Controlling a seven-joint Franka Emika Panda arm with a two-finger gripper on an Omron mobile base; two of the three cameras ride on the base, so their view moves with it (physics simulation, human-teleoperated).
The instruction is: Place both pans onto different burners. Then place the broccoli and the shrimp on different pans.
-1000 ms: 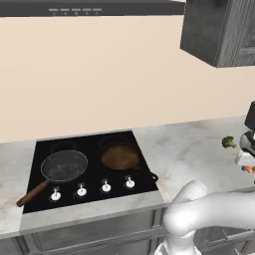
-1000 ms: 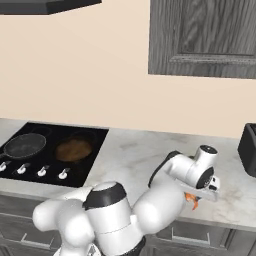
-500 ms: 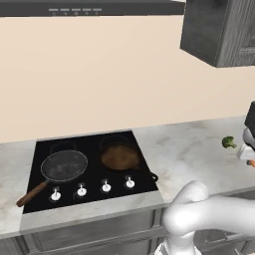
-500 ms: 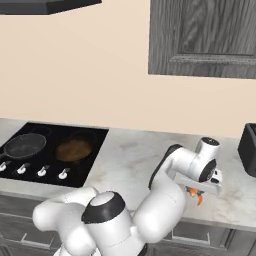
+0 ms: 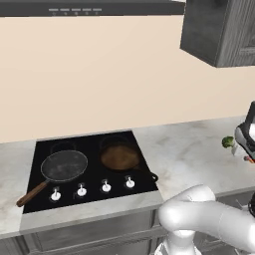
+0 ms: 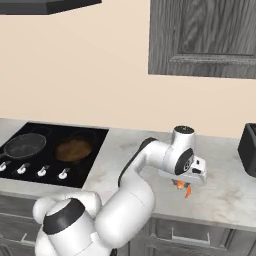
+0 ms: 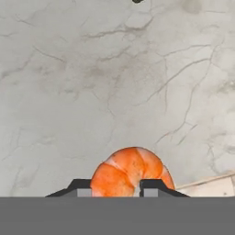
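The claw [image 7: 117,186] is squeezed nearly shut on the shrimp [image 7: 131,172]. The orange shrimp sits between its two dark tips, above the grey counter [image 7: 114,92].

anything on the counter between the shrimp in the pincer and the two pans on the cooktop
Nothing visible. The pincer is shut on the shrimp, lifted above the marble counter. The stretch of counter toward the brown pan and the dark grey pan is bare; the broccoli lies just behind the pincer, toward the wall.
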